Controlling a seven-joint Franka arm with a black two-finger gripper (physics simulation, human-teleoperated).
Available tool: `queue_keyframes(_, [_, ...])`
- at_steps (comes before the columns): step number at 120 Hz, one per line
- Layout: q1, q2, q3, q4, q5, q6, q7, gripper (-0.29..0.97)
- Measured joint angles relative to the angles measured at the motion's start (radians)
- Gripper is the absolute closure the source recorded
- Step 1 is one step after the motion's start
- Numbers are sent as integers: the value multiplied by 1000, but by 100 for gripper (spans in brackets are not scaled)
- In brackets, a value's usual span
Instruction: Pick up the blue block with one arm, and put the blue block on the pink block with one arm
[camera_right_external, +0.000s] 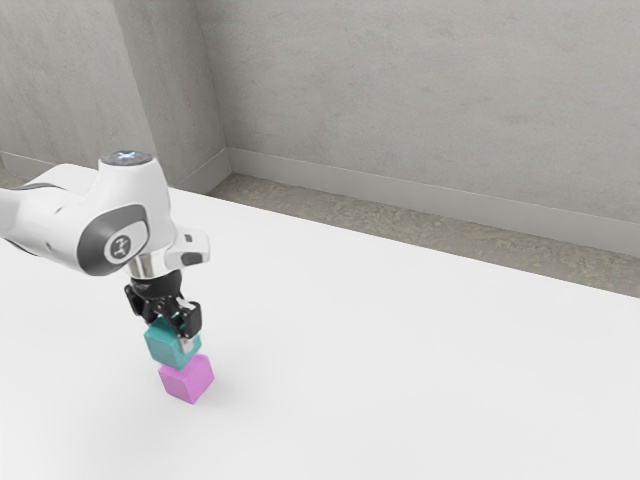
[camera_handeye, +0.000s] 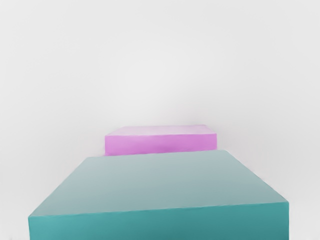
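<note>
While just above pink block (camera_right_external: 188, 380), blue block (camera_right_external: 168, 348) in pinch of end effector (camera_right_external: 170, 324).

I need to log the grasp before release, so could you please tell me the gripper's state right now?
The gripper is closed on the blue block, directly over the pink block.
</note>
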Motion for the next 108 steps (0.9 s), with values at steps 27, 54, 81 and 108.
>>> queue_keyframes(27, [1,2,-7,-5,4,1,0,32])
queue_keyframes(54, [0,2,-15,-4,1,1,5,15])
queue_keyframes(81, [11,-76,-33,11,0,-25,11,5])
queue_keyframes(108, [13,-109,-39,37,1,-69,15,2])
